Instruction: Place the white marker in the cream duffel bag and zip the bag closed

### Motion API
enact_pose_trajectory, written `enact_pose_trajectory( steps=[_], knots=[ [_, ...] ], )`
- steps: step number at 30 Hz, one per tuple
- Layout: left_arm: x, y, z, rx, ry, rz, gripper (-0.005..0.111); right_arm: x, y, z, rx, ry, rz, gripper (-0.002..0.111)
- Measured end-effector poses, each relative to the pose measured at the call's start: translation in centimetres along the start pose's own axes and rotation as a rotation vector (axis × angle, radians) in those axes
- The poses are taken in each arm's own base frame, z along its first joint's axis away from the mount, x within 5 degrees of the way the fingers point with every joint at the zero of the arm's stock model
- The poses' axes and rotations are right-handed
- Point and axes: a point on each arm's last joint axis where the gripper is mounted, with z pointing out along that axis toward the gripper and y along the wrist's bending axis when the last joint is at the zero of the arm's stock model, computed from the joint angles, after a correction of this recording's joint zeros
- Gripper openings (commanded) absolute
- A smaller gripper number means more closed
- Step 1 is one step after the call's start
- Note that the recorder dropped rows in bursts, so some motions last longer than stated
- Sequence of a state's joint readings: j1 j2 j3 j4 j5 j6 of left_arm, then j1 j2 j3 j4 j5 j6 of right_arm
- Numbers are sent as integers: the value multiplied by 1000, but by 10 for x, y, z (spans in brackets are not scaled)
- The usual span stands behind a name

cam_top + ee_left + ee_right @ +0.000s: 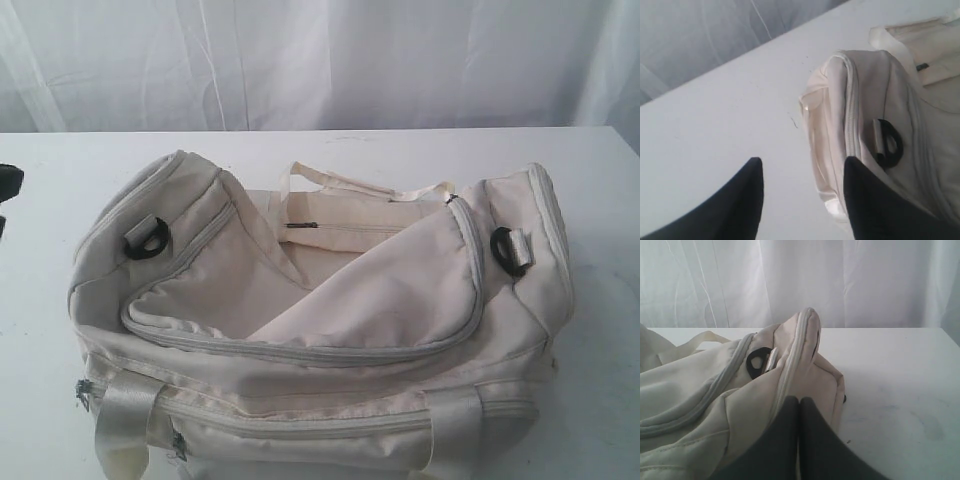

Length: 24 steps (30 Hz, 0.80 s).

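**A:** Where is the bag, please?

**B:** The cream duffel bag [350, 300] lies in the middle of the white tabletop [600, 200]. Its curved top flap [400, 290] is loose, the zipper is not closed, and the mouth is open behind the flap.

**A:** And the white marker?

**B:** I cannot tell where it is (no view shows it).

**A:** The left claw?

**B:** The left claw [802, 160] is released. Its two dark fingers [747, 200] stand apart with nothing between them. It is over bare tabletop, just beside one end of the bag, near a black strap ring [887, 142].

**A:** The right one?

**B:** The right claw [799, 401] is clenched, its fingers pressed together, and I see nothing between them. It is at the other end of the bag, near the second ring [757, 362]. I cannot tell if it touches the fabric.
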<state>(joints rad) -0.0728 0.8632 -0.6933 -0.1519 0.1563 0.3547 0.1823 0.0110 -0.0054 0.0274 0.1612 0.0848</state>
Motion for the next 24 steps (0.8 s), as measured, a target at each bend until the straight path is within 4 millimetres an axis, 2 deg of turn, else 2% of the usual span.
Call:
enact_pose_trajectory(
  steps=[4, 10, 16, 24],
  knots=[
    [23, -5, -21, -80, -146, -29, 54, 0, 0, 0, 0, 0, 0, 0],
    [66, -16, -38, -131, -280, -166, 54, 0, 0, 0, 0, 0, 0, 0],
    [110, -29, -39, -118, -261, -257, 54, 0, 0, 0, 0, 0, 0, 0],
    [145, -40, -40, -114, -266, -290, 54, 0, 0, 0, 0, 0, 0, 0]
  ],
)
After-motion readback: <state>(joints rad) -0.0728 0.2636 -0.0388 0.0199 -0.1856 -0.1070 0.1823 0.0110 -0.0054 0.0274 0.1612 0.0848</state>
